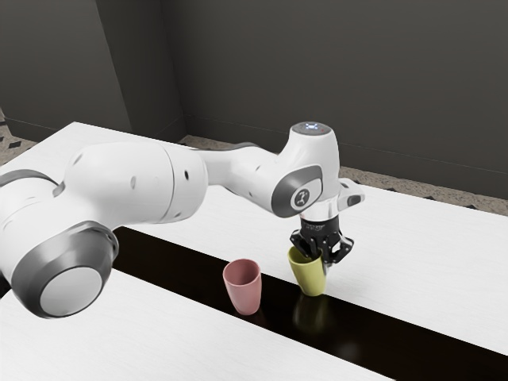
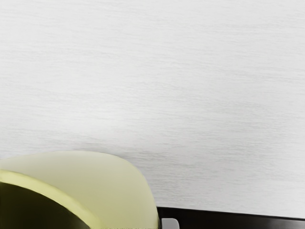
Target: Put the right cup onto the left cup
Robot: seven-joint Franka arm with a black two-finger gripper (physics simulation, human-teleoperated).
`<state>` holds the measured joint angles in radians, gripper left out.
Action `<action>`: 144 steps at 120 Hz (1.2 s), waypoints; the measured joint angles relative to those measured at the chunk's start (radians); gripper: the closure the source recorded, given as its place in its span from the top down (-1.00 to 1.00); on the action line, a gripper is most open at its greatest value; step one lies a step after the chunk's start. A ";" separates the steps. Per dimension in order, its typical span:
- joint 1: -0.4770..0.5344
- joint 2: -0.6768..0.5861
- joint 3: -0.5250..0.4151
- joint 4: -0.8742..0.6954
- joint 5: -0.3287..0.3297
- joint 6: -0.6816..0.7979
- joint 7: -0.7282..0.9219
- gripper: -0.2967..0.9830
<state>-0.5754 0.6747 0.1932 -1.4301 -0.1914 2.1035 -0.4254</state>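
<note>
My gripper (image 1: 323, 252) points down at the rim of the yellow cup (image 1: 311, 278), partly covering that rim in the exterior view. The yellow cup is at the black strip's far edge, toward the exterior view's right. Under my hand, the wrist view has the yellow cup (image 2: 116, 186), with its pale outer wall, bright rim and dark inside. The pink cup (image 1: 244, 289) stands upright with its mouth up, apart from the yellow one, on the exterior view's left of it. Whether the gripper holds the yellow cup is unclear.
A glossy black strip (image 1: 365, 333) crosses the white table (image 1: 429, 262) and shows reflections of the cups. My arm reaches over the table from the exterior view's left. Dark walls stand behind the table.
</note>
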 joint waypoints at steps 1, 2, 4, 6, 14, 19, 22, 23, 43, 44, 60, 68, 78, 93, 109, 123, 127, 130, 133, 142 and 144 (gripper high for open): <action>0.000 0.000 0.000 0.000 0.000 0.000 0.000 -0.63; 0.000 0.000 0.000 0.000 0.000 0.000 -0.001 -0.63; 0.000 0.000 0.000 0.000 0.000 0.000 -0.002 -0.64; 0.000 0.000 0.000 0.000 0.000 0.000 -0.003 -0.64; 0.001 0.000 0.000 0.000 0.001 0.000 -0.006 -0.65; 0.001 0.000 0.000 0.000 0.002 0.000 -0.008 -0.66; 0.000 -0.001 0.000 0.001 0.003 -0.001 -0.010 -0.66; 0.000 -0.002 0.000 0.001 0.003 -0.002 -0.010 -0.66; -0.008 -0.049 0.001 0.001 0.020 -0.029 -0.028 -0.68; -0.009 -0.055 0.001 0.000 0.022 -0.032 -0.029 -0.68; -0.011 -0.222 0.001 -0.141 0.084 -0.080 -0.056 -0.68; -0.005 -0.291 0.001 -0.201 0.125 -0.107 -0.072 -0.68; 0.001 -0.363 0.001 -0.256 0.177 -0.136 -0.096 -0.69; -0.002 -0.407 0.001 -0.265 0.245 -0.164 -0.130 -0.69; -0.004 -0.439 0.000 -0.296 0.274 -0.193 -0.164 -0.69; -0.010 -0.471 -0.004 -0.343 0.283 -0.206 -0.194 -0.69; -0.010 -0.478 -0.008 -0.353 0.283 -0.208 -0.203 -0.69; -0.011 -0.482 -0.012 -0.359 0.282 -0.208 -0.209 -0.69; -0.011 -0.485 -0.015 -0.363 0.282 -0.208 -0.214 -0.69; -0.012 -0.490 -0.018 -0.377 0.279 -0.209 -0.230 -0.69; -0.012 -0.491 -0.019 -0.379 0.279 -0.208 -0.233 -0.69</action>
<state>-0.5871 0.1840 0.1745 -1.8091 0.0872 1.8951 -0.6589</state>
